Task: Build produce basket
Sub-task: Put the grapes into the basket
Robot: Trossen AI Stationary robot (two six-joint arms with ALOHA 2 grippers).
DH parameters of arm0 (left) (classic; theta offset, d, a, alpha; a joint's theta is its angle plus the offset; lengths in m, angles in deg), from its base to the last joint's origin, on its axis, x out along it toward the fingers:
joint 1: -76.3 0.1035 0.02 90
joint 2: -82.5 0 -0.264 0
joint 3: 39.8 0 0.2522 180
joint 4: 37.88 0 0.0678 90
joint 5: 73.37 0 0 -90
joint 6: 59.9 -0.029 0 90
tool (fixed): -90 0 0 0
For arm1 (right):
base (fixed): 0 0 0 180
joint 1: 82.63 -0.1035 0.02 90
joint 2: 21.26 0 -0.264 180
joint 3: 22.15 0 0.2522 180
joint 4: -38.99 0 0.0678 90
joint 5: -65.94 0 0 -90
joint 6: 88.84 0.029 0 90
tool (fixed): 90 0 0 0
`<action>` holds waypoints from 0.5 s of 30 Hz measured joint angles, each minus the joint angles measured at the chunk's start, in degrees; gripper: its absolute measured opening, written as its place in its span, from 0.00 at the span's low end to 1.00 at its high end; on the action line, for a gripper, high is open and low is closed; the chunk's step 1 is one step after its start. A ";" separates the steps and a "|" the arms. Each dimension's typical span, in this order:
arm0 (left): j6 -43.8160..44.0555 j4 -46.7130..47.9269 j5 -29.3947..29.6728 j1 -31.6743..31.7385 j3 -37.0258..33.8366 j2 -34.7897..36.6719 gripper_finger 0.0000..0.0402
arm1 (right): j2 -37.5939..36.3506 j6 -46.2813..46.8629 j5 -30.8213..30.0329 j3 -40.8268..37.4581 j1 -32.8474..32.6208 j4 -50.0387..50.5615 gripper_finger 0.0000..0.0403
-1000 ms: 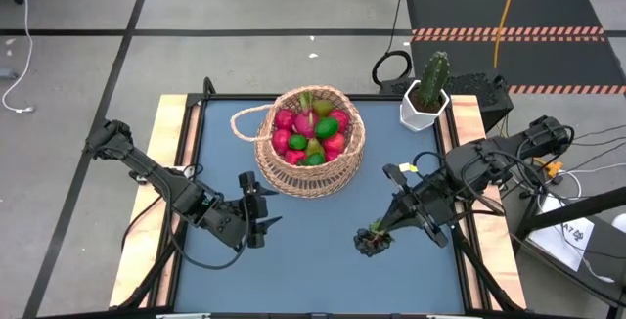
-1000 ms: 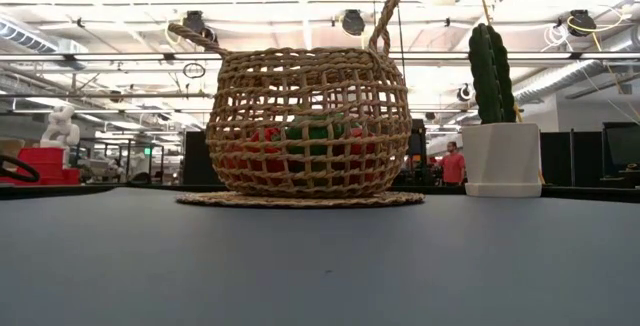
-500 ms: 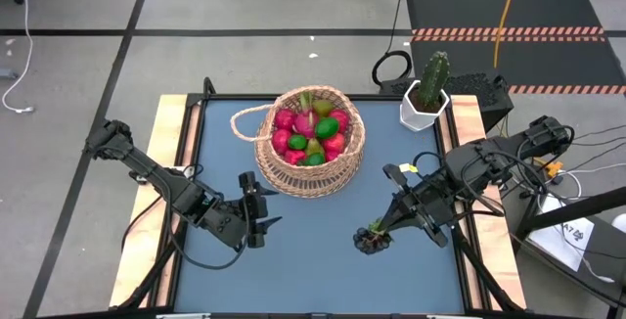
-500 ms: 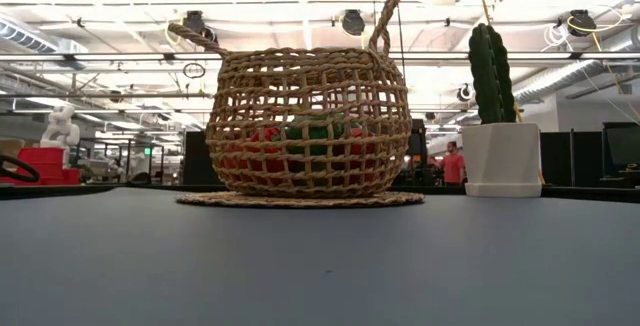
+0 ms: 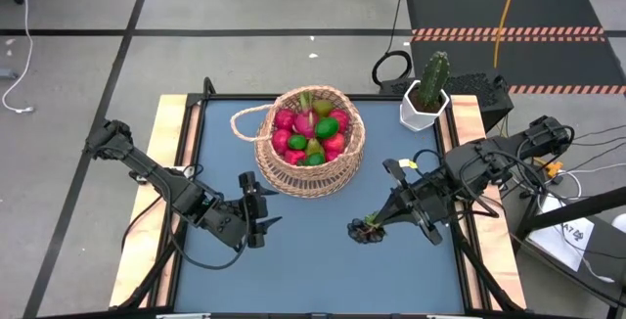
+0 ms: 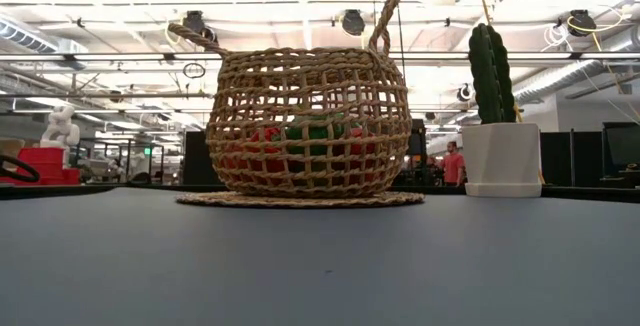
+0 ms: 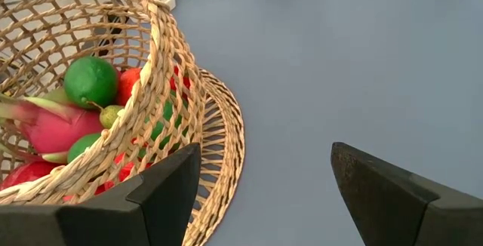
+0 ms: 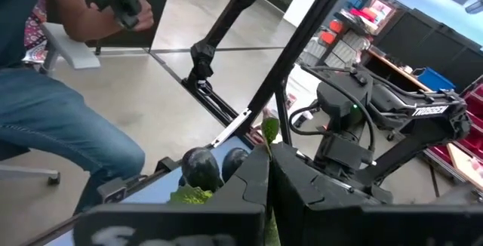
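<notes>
Seen from above, a blue worktop (image 5: 313, 260) with pale wooden side edges carries two dark robot arms. Nearest the front edge, on the right half, the right gripper (image 5: 373, 228) is clamped tight on the green stem of a dark grape bunch (image 5: 363, 232), which is high over the bare blue surface. In the right wrist view the round dark grapes (image 8: 202, 167) and green leaves sit just past the pressed-together fingers (image 8: 249, 189).

On the left half, about as near, the left gripper (image 5: 260, 210) has its jaws spread apart and holds nothing. It points toward the basket (image 5: 310, 141) and is well above the level of the basket's flat woven base.

Farther back, at the middle of the worktop, the round tan wicker basket stands upright, its looped handle on its left side. Inside lies the produce (image 5: 311, 133): red apples, a pink dragon fruit (image 7: 51, 127), limes (image 7: 90, 81) and pears.

At the far right corner stands a white pot (image 5: 424, 108) with a cactus (image 5: 433, 74).
</notes>
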 joint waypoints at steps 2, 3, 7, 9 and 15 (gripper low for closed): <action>0.06 0.00 0.00 0.00 0.00 0.00 0.73 | 0.00 0.06 0.00 0.00 0.00 0.00 0.00; 0.11 -0.01 0.00 0.01 0.00 0.00 0.73 | 0.00 0.06 0.00 0.00 0.00 0.00 0.00; 0.22 -0.02 0.02 0.00 0.00 0.00 0.73 | 0.00 0.08 0.00 0.00 0.00 0.01 0.00; 0.42 -0.02 0.00 0.01 0.00 0.00 0.73 | 0.01 0.08 -0.02 0.00 0.00 0.00 0.00; 0.44 -0.27 0.00 0.00 0.00 0.00 0.73 | 0.02 1.51 -2.83 0.00 0.00 -0.21 0.00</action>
